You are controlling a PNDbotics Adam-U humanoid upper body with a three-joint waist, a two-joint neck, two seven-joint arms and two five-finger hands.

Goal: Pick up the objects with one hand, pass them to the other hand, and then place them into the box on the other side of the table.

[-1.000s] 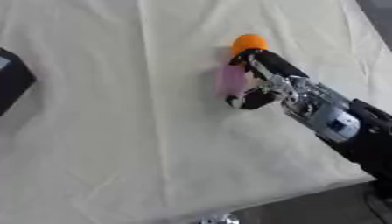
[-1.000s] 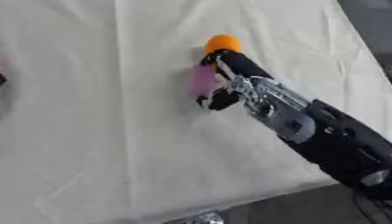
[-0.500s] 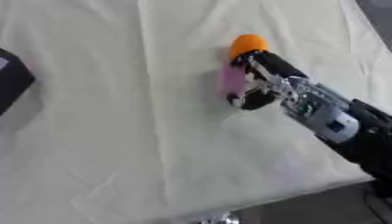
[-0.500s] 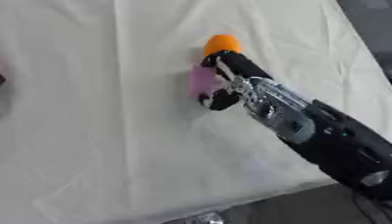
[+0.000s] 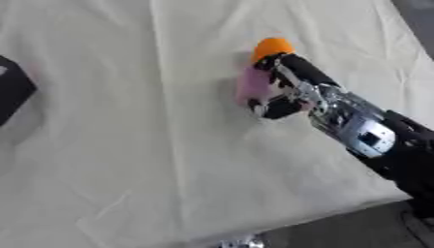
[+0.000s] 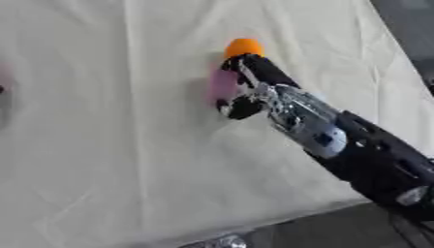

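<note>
Pink obj [image 5: 251, 82] (orange ball [image 5: 271, 47]), cream cloth [image 5: 127, 145]

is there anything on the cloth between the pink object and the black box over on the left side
Nothing visible does. The pink object lies beside the orange ball with the right hand at it; from there to the black box at the left edge only bare white cloth shows.

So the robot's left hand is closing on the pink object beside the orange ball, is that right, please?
Not quite: it is the right hand, coming in from the right side of the left eye view, that is at the pink object beside the orange ball.
</note>
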